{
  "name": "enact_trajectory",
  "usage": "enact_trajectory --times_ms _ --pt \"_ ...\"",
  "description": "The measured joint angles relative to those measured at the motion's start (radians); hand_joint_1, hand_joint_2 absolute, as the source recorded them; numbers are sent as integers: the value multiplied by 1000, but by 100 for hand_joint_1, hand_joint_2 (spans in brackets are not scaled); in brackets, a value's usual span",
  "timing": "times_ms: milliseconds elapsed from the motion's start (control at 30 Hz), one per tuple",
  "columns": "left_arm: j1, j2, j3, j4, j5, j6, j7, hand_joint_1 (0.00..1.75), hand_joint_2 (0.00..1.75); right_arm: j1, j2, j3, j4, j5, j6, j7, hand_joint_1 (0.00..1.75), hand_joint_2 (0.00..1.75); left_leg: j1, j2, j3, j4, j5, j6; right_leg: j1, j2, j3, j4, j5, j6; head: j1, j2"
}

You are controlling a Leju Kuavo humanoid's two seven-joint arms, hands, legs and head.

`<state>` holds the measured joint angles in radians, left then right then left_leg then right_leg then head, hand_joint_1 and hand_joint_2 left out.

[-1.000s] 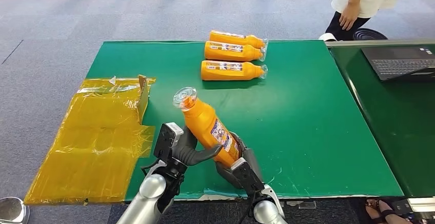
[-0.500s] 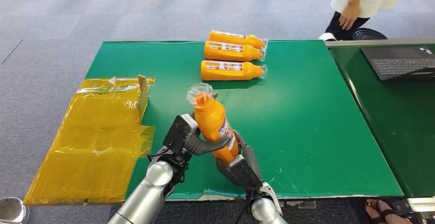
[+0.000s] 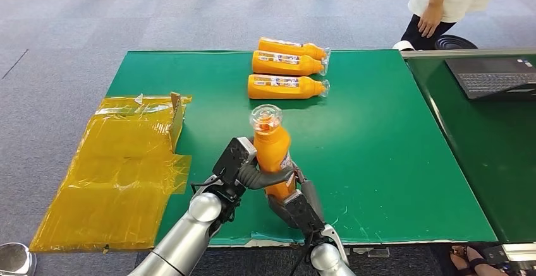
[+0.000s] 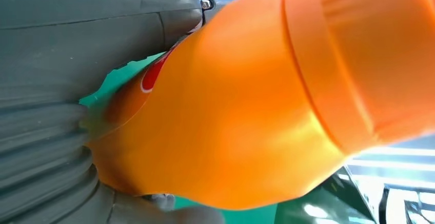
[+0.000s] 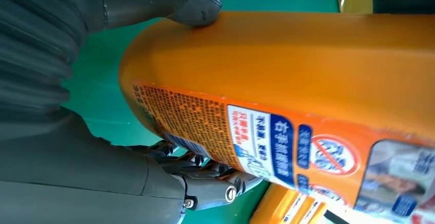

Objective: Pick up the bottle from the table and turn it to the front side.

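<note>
I see the bottle (image 3: 273,156) nearly upright between both hands — left hand (image 3: 243,172) and right hand (image 3: 295,205) gripping it; its label print is readable in my right wrist view.

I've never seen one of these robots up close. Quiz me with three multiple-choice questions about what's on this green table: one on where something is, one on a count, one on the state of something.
1. Where is the laptop?
A. On the dark table to the robot's right
B. On the yellow sheet
C. Beside the lying bottles

2. How many orange bottles lie flat at the far side of the green table?
A. One
B. Three
C. Five

3. How is the held bottle standing?
A. Flat on the table
B. Upside down
C. Nearly upright, cap up

Answers: 1 A, it sits apart at the right edge. 2 B, three lie in a row. 3 C, the left hand and right hand grip it with its clear cap on top.
</note>
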<state>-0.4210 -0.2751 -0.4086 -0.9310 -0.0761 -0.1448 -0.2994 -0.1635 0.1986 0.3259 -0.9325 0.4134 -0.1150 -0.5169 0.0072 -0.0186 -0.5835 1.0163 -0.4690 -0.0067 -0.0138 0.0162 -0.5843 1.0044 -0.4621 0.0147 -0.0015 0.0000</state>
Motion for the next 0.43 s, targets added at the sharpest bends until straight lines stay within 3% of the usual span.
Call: enact_trajectory --times_ms 433 --pt "-64 -30 -58 102 5 -27 -16 175 175 20 4 -35 5 20 -18 8 175 175 0 0 0 0 0 0 0 0 -1 0 0 0 0 0"
